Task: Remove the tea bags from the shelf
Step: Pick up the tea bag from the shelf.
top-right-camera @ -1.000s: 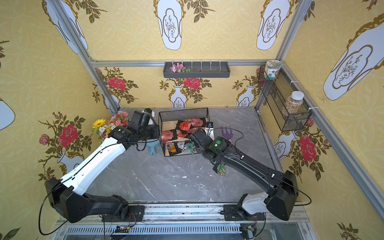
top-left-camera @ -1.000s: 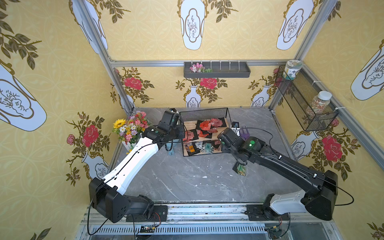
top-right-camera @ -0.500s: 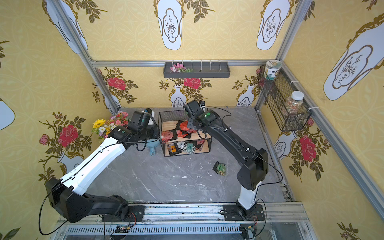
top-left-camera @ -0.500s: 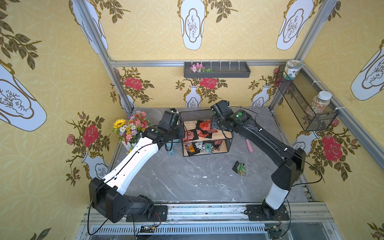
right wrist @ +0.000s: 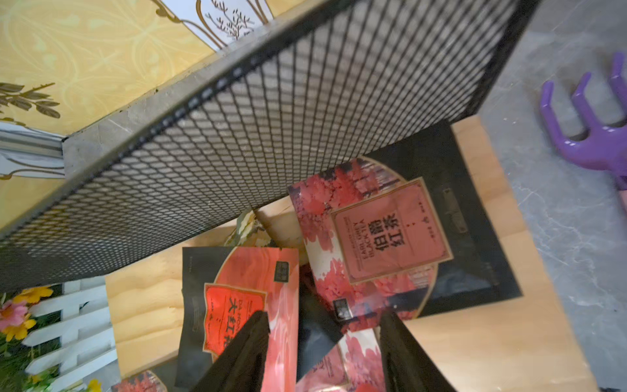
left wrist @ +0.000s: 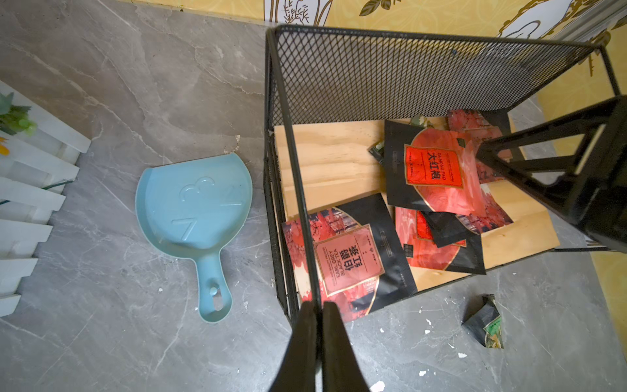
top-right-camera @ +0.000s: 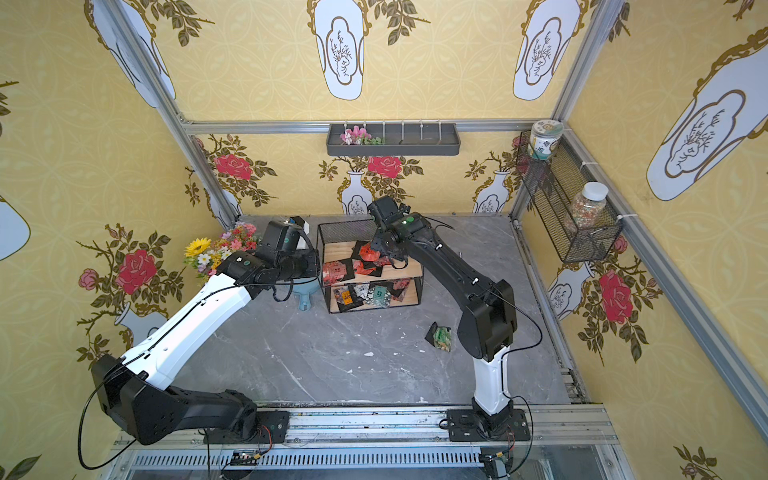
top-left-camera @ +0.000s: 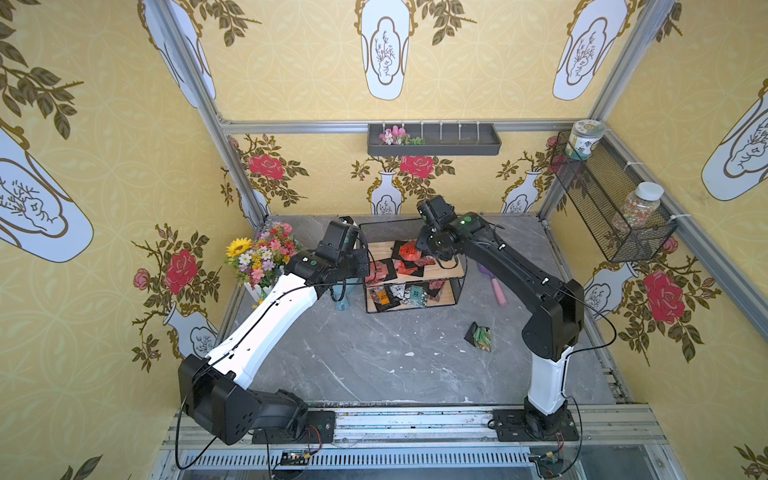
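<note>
The shelf (top-left-camera: 386,228) (top-right-camera: 345,232) stands at the back of the table. Several red and black tea bags (top-left-camera: 409,251) (left wrist: 434,169) lie on its top board, and more (top-left-camera: 409,293) lie on the lower board. One green tea bag (top-left-camera: 480,334) (top-right-camera: 440,334) lies crumpled on the table in front. My left gripper (left wrist: 319,305) (top-left-camera: 363,266) is shut on the shelf's top wire rail at its left front corner. My right gripper (right wrist: 324,325) (top-right-camera: 386,257) hangs open just above the overlapping tea bags (right wrist: 390,237) on the top board, its fingers on either side of them.
A blue dustpan (left wrist: 193,210) (top-right-camera: 303,295) lies left of the shelf, and a purple rake (top-left-camera: 492,282) (right wrist: 597,135) lies to its right. A flower pot with a white fence (top-left-camera: 262,253) stands at the far left. A mesh basket with jars (top-left-camera: 611,208) hangs on the right wall.
My right arm swung from the shelf's front right corner back and left over the top board, and its jaws have narrowed. The left arm has not moved.
</note>
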You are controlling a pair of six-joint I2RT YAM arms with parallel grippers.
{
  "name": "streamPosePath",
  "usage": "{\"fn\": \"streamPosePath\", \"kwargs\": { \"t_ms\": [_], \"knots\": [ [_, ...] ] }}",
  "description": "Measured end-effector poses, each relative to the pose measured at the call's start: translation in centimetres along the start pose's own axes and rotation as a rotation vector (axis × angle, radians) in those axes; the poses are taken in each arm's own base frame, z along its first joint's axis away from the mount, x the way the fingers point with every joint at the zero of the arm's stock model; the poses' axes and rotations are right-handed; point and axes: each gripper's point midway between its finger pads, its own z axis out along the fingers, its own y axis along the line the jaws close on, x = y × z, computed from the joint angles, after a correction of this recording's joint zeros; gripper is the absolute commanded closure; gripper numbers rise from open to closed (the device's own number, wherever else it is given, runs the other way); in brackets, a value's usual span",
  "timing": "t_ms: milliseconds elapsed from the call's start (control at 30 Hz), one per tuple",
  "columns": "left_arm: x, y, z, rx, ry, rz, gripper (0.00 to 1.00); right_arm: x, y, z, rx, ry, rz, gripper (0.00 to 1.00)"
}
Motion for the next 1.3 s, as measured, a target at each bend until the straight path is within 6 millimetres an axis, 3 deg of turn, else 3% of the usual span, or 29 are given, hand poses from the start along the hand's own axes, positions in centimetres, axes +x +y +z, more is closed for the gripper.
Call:
{"fn": "streamPosePath", "kwargs": {
  "t_ms": [700,1067,1300],
  "knots": [
    [0.1,0.1,-0.1,-0.004,0.006,0.005,1.00,-0.7,1.1,2.0,-0.061,0.021,0.053,0.62],
    [0.0,0.1,-0.1,-0.007,0.007,0.009,1.00,-0.5,1.3,2.8,-0.087,0.024,0.082,0.80],
    [0.0,0.1,-0.1,-0.007,0.008,0.009,1.00,-0.6,1.2,2.2,-0.090,0.016,0.104,0.96]
  ]
}}
